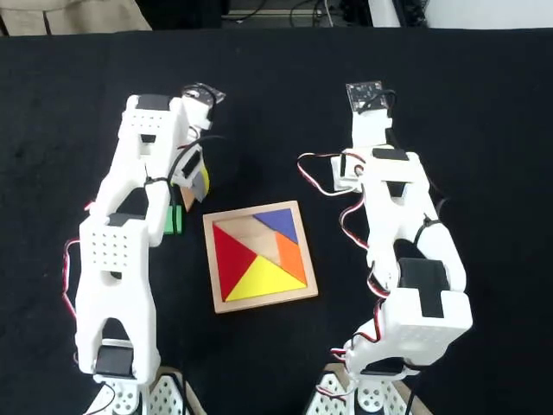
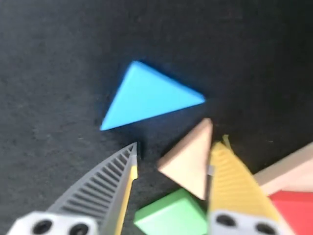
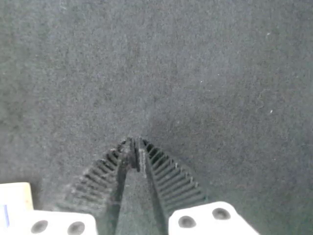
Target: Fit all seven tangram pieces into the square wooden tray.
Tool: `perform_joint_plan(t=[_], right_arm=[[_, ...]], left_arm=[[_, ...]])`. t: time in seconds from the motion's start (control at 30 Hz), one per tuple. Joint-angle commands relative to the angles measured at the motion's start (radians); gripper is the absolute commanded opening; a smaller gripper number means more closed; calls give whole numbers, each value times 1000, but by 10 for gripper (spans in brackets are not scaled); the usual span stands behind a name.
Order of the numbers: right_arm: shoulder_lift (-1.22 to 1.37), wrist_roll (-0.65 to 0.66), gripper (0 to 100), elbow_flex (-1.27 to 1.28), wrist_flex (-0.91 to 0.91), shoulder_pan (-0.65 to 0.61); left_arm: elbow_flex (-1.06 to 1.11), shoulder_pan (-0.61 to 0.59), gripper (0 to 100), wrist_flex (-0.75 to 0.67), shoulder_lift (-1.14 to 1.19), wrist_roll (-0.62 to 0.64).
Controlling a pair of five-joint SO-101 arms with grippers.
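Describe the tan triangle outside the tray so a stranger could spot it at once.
Find the square wooden tray mid-table; three loose pieces lie beside it, by the left gripper. Between the blue triangle and the green piece, framed by that gripper's open jaws, lies the tan triangle, the only pale, wood-coloured one of the three.

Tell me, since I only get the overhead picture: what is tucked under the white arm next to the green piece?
Observer: A light blue triangle lies flat on the black cloth, just beyond the tips of the left tool.
Operator: Is that tool gripping anything?
Observer: No. It is open, and a tan triangle sits between its fingers, unclamped, next to the green piece.
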Motion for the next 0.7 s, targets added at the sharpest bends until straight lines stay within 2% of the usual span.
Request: perform_joint_plan(t=[0.0, 0.33, 0.53, 0.67], right_arm=[[-1, -5, 11, -51, -18, 5], [-1, -5, 11, -51, -18, 5], [-1, -5, 11, -51, -18, 5], [-1, -5, 11, -51, -18, 5]], left_arm=[[10, 13, 141, 2, -21, 35], [-4, 18, 134, 14, -37, 140], [-137, 64, 134, 262, -206, 166], [-77, 74, 134, 261, -374, 301]])
